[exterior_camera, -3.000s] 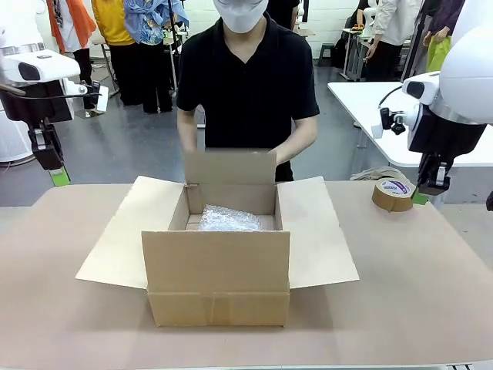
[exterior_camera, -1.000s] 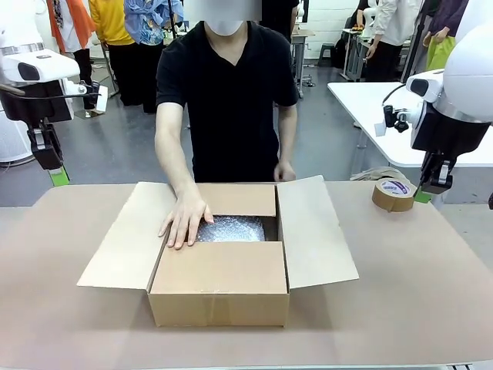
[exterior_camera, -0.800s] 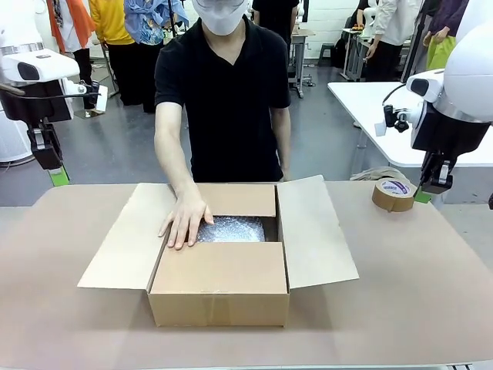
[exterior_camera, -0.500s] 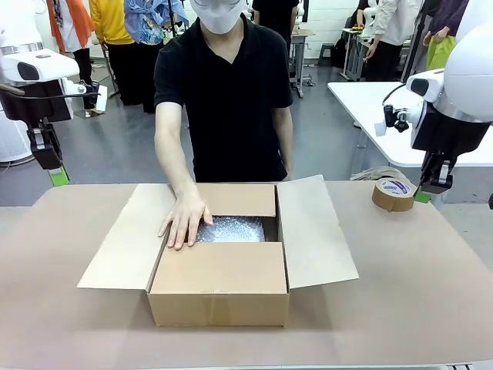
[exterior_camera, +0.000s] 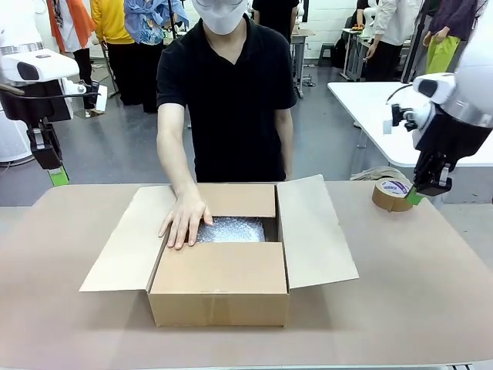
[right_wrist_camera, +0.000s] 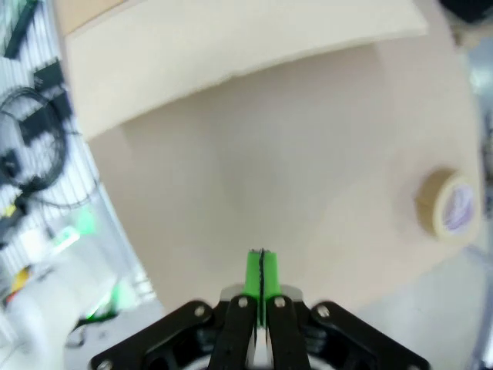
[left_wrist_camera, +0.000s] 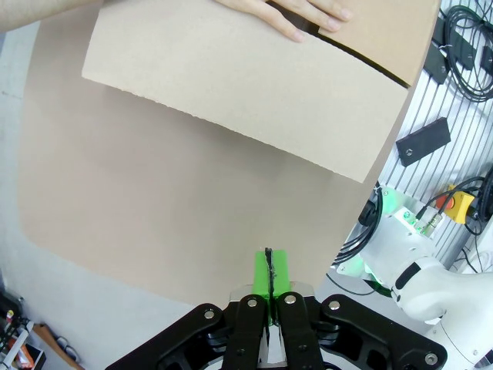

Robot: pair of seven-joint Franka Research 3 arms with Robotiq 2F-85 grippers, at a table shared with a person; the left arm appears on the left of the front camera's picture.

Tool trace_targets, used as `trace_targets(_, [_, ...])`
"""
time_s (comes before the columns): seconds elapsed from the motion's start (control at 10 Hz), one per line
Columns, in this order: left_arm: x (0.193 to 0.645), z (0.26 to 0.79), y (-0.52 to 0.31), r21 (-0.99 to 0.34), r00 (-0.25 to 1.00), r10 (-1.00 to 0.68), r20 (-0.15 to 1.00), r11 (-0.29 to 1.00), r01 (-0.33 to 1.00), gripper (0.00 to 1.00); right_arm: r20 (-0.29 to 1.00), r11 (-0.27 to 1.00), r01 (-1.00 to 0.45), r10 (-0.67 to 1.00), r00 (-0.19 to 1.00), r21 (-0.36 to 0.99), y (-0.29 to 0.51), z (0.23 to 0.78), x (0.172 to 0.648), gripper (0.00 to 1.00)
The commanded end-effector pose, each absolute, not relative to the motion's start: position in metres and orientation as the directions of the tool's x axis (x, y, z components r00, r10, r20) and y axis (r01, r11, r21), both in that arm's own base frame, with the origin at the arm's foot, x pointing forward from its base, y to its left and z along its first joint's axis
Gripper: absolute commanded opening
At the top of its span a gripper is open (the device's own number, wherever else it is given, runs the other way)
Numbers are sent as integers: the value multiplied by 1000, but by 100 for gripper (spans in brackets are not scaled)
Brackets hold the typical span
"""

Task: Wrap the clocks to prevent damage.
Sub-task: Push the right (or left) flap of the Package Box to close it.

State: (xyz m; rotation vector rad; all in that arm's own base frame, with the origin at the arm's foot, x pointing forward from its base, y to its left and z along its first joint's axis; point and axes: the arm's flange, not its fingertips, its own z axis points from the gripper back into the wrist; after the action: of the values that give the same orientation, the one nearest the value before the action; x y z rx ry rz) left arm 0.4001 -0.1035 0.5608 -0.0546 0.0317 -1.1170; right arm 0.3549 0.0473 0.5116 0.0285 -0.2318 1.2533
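Cardboard box (exterior_camera: 219,287) unmoved; right claw (exterior_camera: 415,197), pressed together, shifted toward tape roll (exterior_camera: 390,195); left claw (exterior_camera: 60,177) likewise shut, but unmoved.

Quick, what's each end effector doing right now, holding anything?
Left end effector: closed, holding nothing.
Right end effector: closed, holding nothing.

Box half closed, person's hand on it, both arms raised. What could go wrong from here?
1. The person's hand rests at the opening of the cardboard box, beside the bubble-wrapped bundle; an arm reaching for the open side flaps could strike it.
2. The right gripper, shut, hangs close by the tape roll near the far edge of the table; it may nudge the roll off rather than grasp it.
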Motion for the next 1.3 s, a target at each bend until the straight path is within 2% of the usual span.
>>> trace_targets(0.0, [400, 562, -101, -43, 442, -897, -1, 442, 896, 0, 499, 215, -976, 843, 199, 26, 9, 470, 384, 1])
trace_targets(0.1, [400, 562, -101, -43, 442, -897, -1, 442, 896, 0, 567, 185, -982, 804, 178, 45, -6, 451, 389, 1])
trace_targets(0.3, [400, 562, -101, -43, 442, -897, -1, 442, 896, 0, 679, 210, -978, 719, 149, -9, -16, 424, 402, 1])
trace_targets(0.5, [400, 562, -101, -43, 442, -897, -1, 442, 896, 0, 659, 220, -975, 730, 181, 24, -12, 410, 401, 1])
trace_targets(0.6, [400, 562, -101, -43, 442, -897, -1, 442, 896, 0, 671, 231, -973, 722, 171, -1, -24, 424, 389, 1])
trace_targets(1.1, [400, 562, -101, -43, 442, -897, -1, 442, 896, 0, 654, 245, -969, 732, 192, 10, -24, 423, 389, 1])
trace_targets(1.2, [400, 562, -101, -43, 442, -897, -1, 442, 896, 0, 676, 95, -995, 732, 86, 24, -14, 406, 386, 1])
